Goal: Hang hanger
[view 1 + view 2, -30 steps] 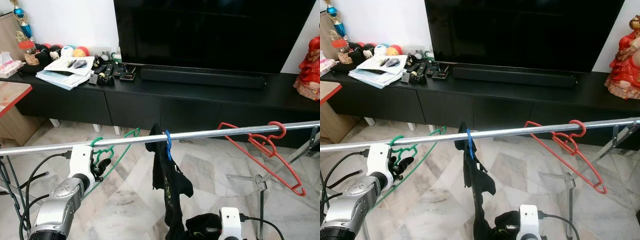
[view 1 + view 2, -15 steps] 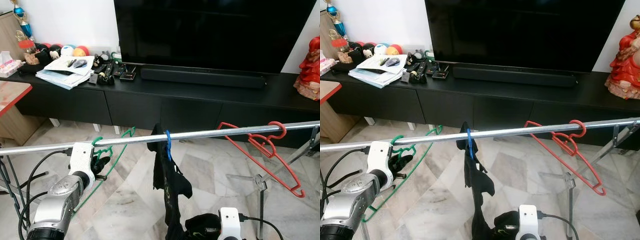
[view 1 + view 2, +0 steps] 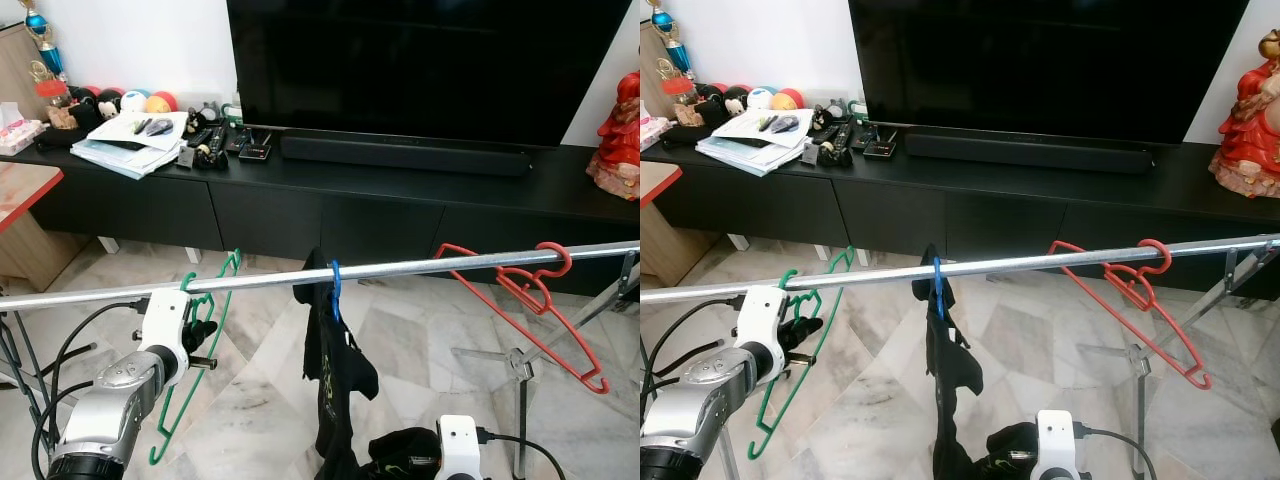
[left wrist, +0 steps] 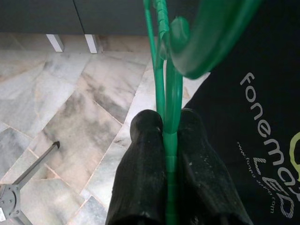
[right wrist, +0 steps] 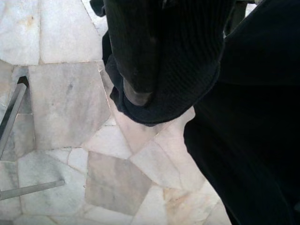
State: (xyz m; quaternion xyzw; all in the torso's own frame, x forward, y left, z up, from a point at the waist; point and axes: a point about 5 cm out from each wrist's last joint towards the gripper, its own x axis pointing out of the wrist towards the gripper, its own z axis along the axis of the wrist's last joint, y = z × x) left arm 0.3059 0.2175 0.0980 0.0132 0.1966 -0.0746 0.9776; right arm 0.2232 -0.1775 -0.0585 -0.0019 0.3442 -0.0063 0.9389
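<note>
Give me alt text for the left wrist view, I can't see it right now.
The left end effector is shut on a green hanger, its thin wire pinched between two black fingers. Behind lie a marble floor and a black garment with printed lettering.

Pale grey lettering "fonemas" on black garment [image 4: 243, 117], reading along the cloth, smaller line of print beneath it too fine to read, part of a yellow-green letter at the cloth's edge, not identifiable
</note>
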